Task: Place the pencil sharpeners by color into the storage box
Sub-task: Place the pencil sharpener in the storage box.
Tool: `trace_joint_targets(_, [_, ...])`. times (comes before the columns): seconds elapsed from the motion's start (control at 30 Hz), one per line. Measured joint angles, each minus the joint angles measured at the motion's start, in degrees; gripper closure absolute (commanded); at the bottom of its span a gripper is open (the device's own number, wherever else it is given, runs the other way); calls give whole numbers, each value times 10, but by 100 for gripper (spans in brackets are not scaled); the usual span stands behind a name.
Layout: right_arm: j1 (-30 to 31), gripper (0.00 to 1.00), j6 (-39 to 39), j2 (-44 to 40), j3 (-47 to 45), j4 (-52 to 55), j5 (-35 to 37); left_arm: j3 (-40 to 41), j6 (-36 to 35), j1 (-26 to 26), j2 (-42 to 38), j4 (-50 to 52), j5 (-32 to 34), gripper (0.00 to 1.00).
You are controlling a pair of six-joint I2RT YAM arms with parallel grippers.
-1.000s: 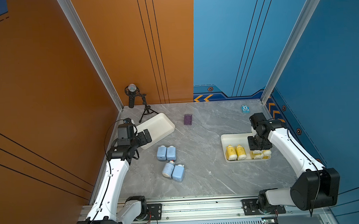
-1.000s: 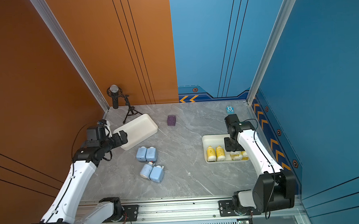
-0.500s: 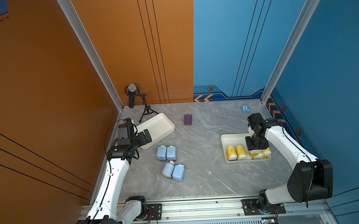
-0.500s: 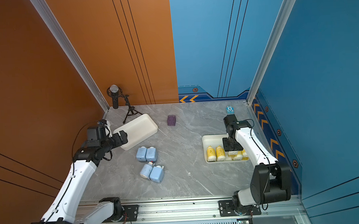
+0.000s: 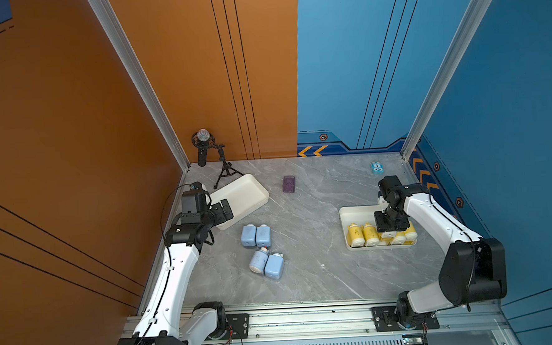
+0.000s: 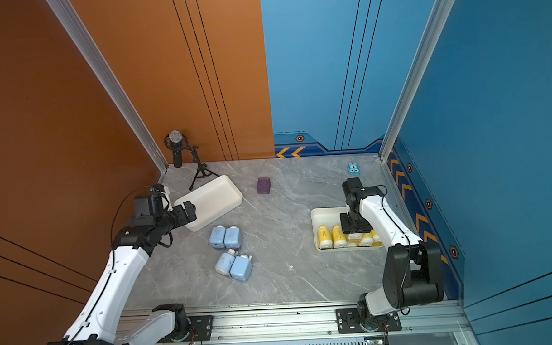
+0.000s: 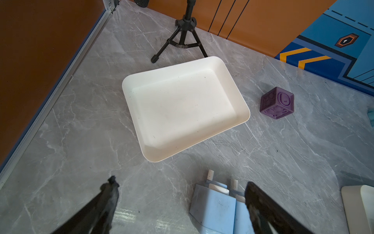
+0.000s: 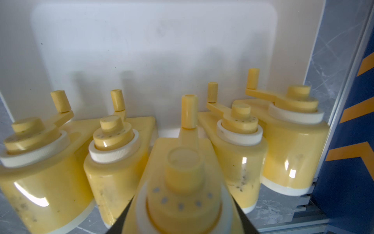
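Note:
Several light blue pencil sharpeners lie in two pairs on the grey table left of centre. An empty white storage box sits behind them. My left gripper hovers open at that box's near-left corner, above the table, holding nothing. A second white storage box on the right holds several yellow pencil sharpeners in a row. My right gripper is over that row, shut on another yellow pencil sharpener.
A dark purple block stands behind the table's middle. A small blue box with a face sits at the back right. A microphone on a tripod stands in the back left corner, close to the empty box. Walls enclose three sides.
The right gripper has shifted slightly toward the row of yellow sharpeners with its sharpener still held, and its elbow has swung a little. The left arm has stayed put.

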State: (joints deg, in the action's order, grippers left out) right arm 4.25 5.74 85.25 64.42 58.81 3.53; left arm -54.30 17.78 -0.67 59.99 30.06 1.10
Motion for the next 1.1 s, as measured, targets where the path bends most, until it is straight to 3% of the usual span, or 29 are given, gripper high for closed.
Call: trace_joint_targets(1.1, [-10,60,-5,78,-14,-29,-19,0,0,0,1,0,4,2])
